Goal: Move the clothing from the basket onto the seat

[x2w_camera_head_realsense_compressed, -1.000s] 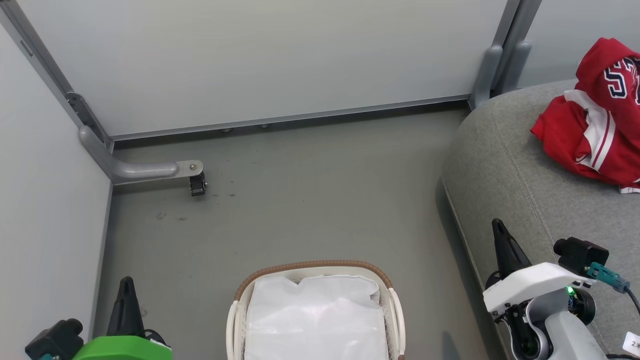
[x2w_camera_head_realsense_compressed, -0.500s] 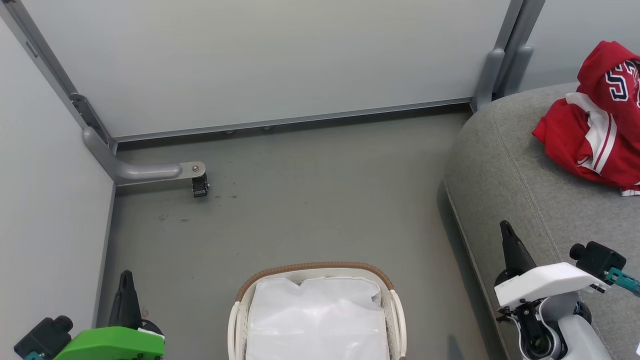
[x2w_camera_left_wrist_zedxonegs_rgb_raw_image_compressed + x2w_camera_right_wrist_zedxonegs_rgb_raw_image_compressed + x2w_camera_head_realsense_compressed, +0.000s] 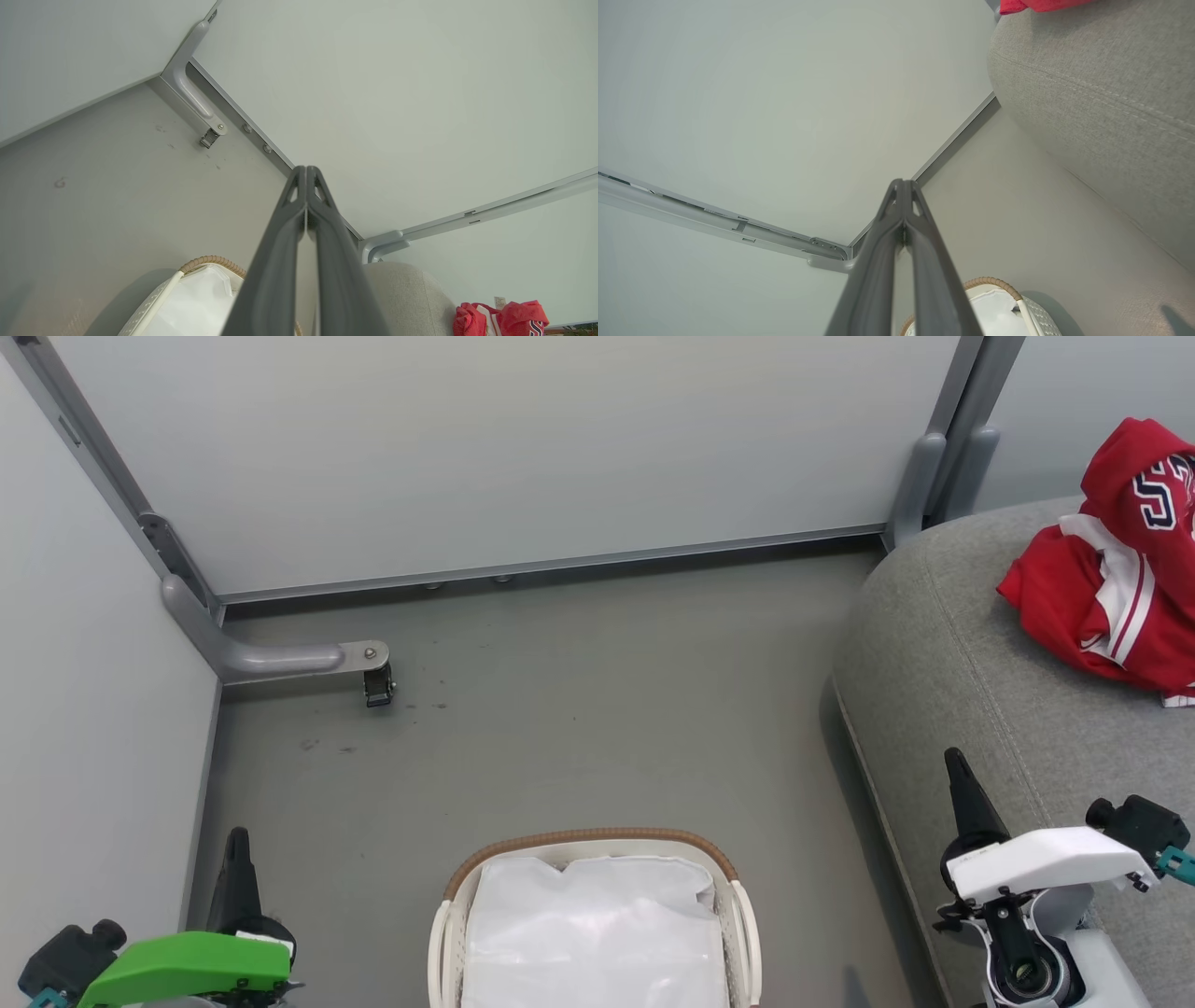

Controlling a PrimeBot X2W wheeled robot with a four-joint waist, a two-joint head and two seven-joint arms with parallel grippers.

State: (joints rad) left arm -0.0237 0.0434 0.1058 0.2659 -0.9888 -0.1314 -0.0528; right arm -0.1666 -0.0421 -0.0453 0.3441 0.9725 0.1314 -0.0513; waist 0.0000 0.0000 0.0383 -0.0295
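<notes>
Logging clothing (image 3: 1111, 588) on seat (image 3: 952, 663), liner (image 3: 597, 933) in basket (image 3: 588, 838); our left end effector (image 3: 238, 840) and right end effector (image 3: 954, 761) are closed, empty.

Pale partition walls (image 3: 513, 457), scuffed grey floor (image 3: 579, 709), metal foot (image 3: 280, 659) with caster (image 3: 378, 688)

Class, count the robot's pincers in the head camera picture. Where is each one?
2. The left pincer is at lower left, beside the basket; the right pincer is at lower right, by the edge of the seat. Both are shut.
</notes>
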